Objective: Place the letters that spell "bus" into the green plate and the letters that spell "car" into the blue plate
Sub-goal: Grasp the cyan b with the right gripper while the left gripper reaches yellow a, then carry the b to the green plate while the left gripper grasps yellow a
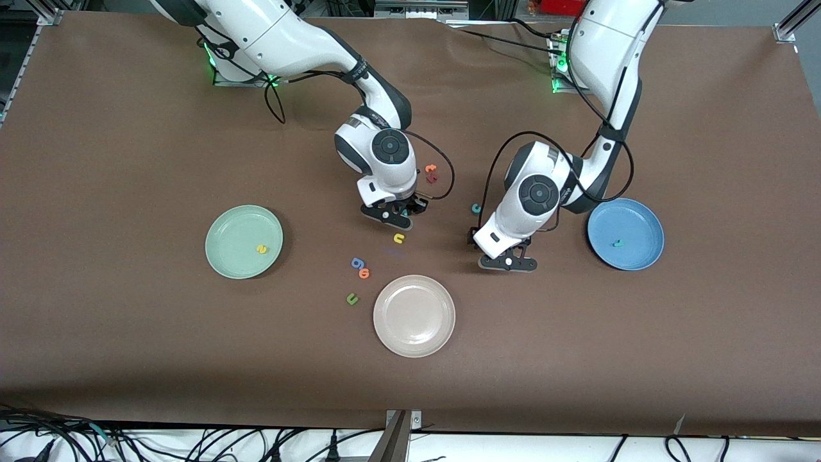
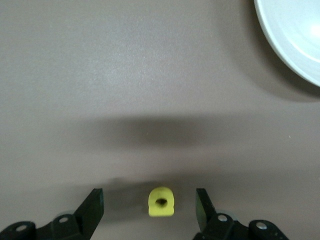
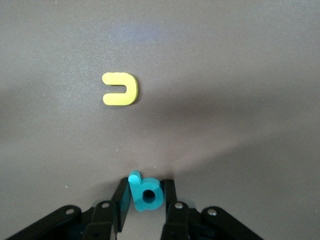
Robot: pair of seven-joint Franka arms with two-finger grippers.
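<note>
Now your right gripper [image 3: 146,197] fingers clamp teal b [image 3: 145,192] beside yellow u [image 3: 120,89]; lift, carry to green plate [image 1: 221,253]. Left gripper [image 2: 149,210] fingers spread round yellow a [image 2: 161,202].

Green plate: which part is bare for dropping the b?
The green plate holds only the yellow s, toward the beige plate; everything else is bare. Crowded: the letter cluster around the blue g beside the beige plate.

No labels or brands legible — only loose foam letters [image 1: 399,239]
</note>
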